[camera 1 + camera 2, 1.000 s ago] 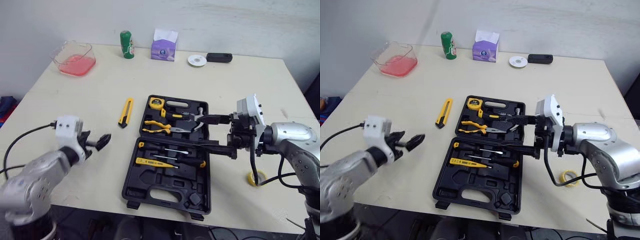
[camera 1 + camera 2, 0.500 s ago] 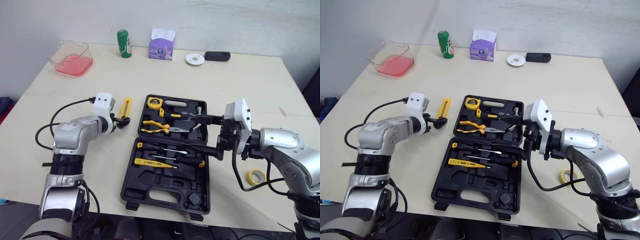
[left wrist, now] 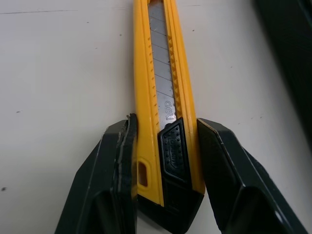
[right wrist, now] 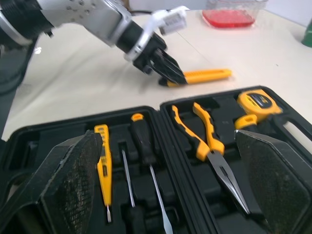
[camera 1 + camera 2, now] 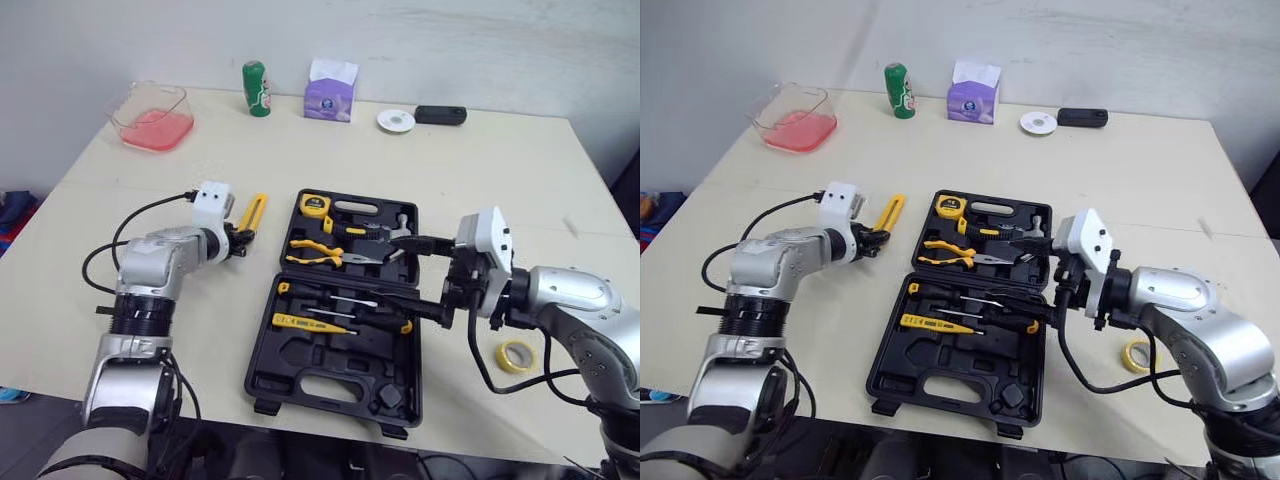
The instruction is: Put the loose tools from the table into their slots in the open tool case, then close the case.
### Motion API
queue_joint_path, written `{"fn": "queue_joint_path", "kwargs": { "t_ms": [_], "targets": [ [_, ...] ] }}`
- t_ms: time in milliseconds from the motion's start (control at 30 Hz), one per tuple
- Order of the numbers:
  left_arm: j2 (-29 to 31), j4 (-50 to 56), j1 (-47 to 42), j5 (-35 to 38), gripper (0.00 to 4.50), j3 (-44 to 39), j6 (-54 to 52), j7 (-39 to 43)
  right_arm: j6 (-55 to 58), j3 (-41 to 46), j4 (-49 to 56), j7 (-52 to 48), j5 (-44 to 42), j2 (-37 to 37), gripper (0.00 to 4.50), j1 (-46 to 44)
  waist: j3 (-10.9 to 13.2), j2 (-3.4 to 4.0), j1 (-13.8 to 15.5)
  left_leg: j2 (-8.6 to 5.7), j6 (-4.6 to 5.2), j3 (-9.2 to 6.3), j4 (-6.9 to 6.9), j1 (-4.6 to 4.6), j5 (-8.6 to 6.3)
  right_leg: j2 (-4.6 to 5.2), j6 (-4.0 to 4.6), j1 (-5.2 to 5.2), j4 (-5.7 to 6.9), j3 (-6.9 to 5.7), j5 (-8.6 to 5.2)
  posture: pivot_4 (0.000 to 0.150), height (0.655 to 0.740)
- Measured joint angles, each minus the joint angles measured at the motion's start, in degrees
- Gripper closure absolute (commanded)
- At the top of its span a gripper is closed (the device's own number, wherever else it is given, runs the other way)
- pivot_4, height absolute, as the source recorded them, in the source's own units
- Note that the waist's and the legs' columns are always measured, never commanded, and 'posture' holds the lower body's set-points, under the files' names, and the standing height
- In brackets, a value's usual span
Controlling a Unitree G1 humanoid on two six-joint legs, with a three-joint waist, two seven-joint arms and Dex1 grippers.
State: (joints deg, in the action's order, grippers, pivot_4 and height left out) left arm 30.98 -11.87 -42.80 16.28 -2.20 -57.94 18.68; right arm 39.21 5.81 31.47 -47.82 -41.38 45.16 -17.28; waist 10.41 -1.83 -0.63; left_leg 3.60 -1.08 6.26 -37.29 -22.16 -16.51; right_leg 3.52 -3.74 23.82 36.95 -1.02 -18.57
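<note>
A yellow utility knife lies on the table just left of the open black tool case. My left gripper is at its near end. In the left wrist view both fingers press against the sides of the knife, which still rests on the table. My right gripper hovers over the case's right edge, open and holding nothing. In the right wrist view its wide-spread fingers frame the case. The case holds a tape measure, pliers, screwdrivers and a yellow tester.
A yellow tape roll lies right of the case near my right arm. Along the far edge stand a clear container of pink liquid, a green can, a purple tissue box, a white disc and a black device.
My left arm swung from the front left of the table to the utility knife, and its fingers closed in on the knife's near end. The right gripper stayed open beside the case.
</note>
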Motion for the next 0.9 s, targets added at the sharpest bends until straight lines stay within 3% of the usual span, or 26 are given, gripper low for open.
{"fn": "queue_joint_path", "kwargs": {
  "t_ms": [133,233,367,500,667,900],
  "targets": [
    [7.9,7.0,0.8,3.1,3.09,0.0,2.0,11.4,1.2,1.7,0.2,-1.8,-2.1,2.3,0.00,1.3,0.1,-0.01,0.3,0.02,-0.04,-0.02,0.04,-0.06,0.02,0.01,0.04,0.03,-0.07,-0.04,-0.03,0.150,0.7244],
    [19.4,19.4,2.4,8.6,3.09,3.9,6.2,30.7,3.6,4.6,2.6,-5.1,-5.6,6.7,0.00,6.7,0.1,0.01,0.6,0.02,-0.05,-0.03,0.08,-0.15,-0.04,0.04,0.05,0.01,-0.27,-0.06,-0.04,0.150,0.7244],
    [21.5,29.9,2.9,15.3,3.09,8.4,7.1,44.6,6.1,9.4,4.3,-8.0,-7.9,11.3,0.00,13.6,0.1,0.20,0.8,-0.07,0.17,-0.02,0.01,-0.08,-0.14,0.12,-0.02,-0.22,-0.50,-0.03,-0.01,0.150,0.7244],
    [21.7,33.6,3.0,16.6,3.09,15.5,4.5,49.0,7.4,15.1,5.2,-9.8,-8.7,13.5,0.00,19.8,0.2,0.16,0.4,-0.04,0.48,-0.03,-0.02,-0.01,-0.22,-0.04,-0.07,-0.23,-0.43,0.05,0.03,0.150,0.7244],
    [20.8,34.7,2.5,10.7,3.09,27.1,5.8,51.0,7.9,19.2,7.6,-10.6,-8.7,14.0,0.00,27.9,0.2,0.13,0.4,-0.02,0.39,-0.15,-0.03,0.04,-0.09,-0.31,-0.05,-0.22,-0.28,0.20,0.04,0.150,0.7244],
    [17.9,33.6,2.4,3.5,3.09,32.7,12.5,51.1,7.4,19.5,10.1,-9.8,-7.0,13.7,0.00,33.2,0.2,0.12,0.4,-0.02,0.40,-0.13,-0.10,0.00,-0.09,-0.34,-0.09,-0.21,-0.26,0.28,0.06,0.150,0.7244]
  ]
}}
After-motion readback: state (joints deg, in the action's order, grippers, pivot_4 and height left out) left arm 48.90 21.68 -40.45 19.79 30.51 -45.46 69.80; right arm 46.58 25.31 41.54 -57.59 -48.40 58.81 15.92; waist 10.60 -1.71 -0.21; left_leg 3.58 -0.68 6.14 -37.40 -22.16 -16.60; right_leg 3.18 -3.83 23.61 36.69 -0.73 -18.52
